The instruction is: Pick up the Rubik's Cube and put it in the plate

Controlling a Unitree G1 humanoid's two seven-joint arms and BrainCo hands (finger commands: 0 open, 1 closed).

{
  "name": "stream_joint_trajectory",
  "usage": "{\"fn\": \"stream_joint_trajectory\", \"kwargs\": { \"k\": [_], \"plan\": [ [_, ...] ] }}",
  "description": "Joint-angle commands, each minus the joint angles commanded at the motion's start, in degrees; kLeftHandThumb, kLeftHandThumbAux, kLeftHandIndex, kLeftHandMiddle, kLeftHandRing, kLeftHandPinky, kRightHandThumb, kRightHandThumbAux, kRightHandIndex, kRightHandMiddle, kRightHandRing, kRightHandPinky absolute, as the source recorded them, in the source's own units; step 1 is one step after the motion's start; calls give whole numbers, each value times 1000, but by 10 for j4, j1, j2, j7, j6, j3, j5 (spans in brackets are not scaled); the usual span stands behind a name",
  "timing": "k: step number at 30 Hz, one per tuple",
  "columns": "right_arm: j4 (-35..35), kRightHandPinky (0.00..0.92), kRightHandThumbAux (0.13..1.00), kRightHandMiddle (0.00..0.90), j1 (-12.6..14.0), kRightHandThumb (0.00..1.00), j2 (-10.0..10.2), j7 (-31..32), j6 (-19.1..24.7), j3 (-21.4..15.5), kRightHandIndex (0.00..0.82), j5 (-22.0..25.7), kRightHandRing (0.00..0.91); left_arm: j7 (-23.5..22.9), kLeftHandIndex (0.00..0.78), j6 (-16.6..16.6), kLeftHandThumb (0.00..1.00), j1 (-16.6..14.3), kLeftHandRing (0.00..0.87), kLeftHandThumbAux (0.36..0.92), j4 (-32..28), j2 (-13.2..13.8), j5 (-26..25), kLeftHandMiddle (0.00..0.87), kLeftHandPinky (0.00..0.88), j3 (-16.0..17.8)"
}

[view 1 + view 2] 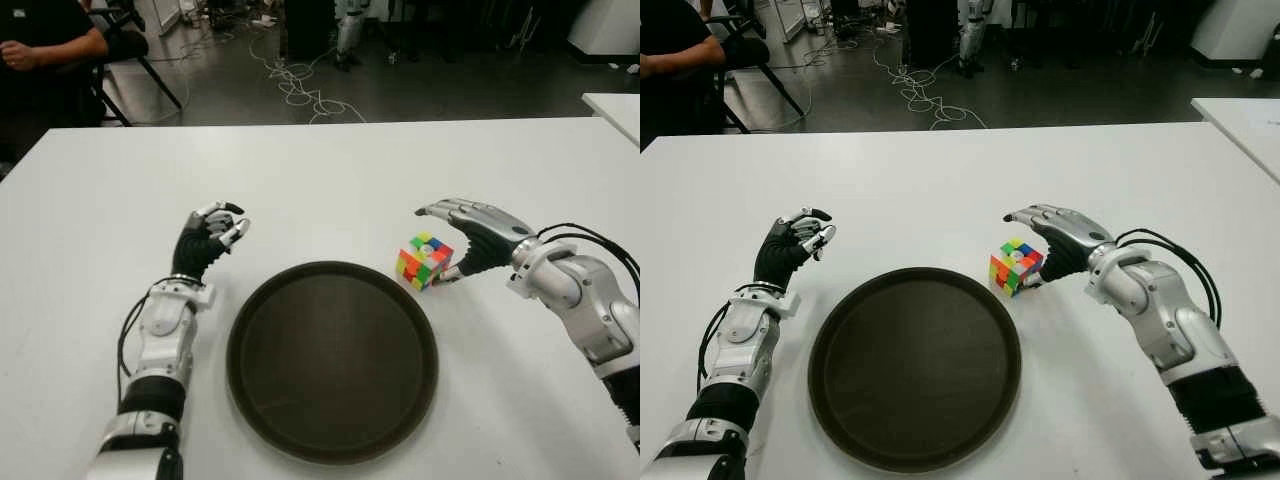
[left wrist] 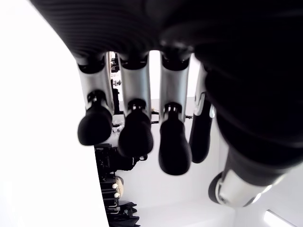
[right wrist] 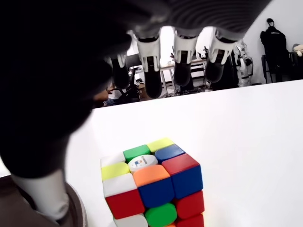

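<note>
**A:** What is closest to the robot?

**B:** A big round dark plate [image 1: 332,362]. It lies flat on the white worktop [image 1: 330,180], and nothing is in it.

**A:** Where is the Rubik's Cube [image 1: 424,260]?

**B:** It sits on the worktop, just past the plate's rim on the robot's right side. It is not in the plate.

**A:** What is the right hand [image 1: 478,236] doing?

**B:** It is right beside the cube, on the side away from the plate. Its fingers [image 3: 182,64] are stretched out straight above the cube. The thumb [image 3: 47,196] reaches down next to it. I think the thumb may touch the cube, but it is hard to tell. The hand holds nothing.

**A:** And the left hand [image 1: 208,240]?

**B:** It shows on the left of the plate, over the worktop. Its fingers [image 2: 135,135] are curled in, with nothing inside them.

**A:** What is far away?

**B:** Past the worktop, a person [image 1: 40,45] sits at the far left, and white cables [image 1: 300,85] lie on the floor.
</note>
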Motion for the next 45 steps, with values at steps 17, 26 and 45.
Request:
{"fn": "stream_joint_trajectory", "kwargs": {
  "k": [17, 26, 45],
  "plan": [
    [3, 57, 737, 80, -3, 0, 3, -4, -2, 2, 63, 0, 69, 5, 434, -5, 690, -1, 762, 717, 3, 0, 3, 756, 734, 0],
    [17, 72, 740, 87, -7, 0, 4, -4, -11, 5, 75, 4, 79, 0, 434, -5, 689, -1, 761, 717, 1, 1, 3, 756, 735, -2],
    [45, 81, 749, 100, -21, 0, 6, 16, -20, 21, 88, 14, 89, -3, 434, 1, 690, 0, 762, 717, -3, 0, -3, 759, 735, 0]
  ]
}}
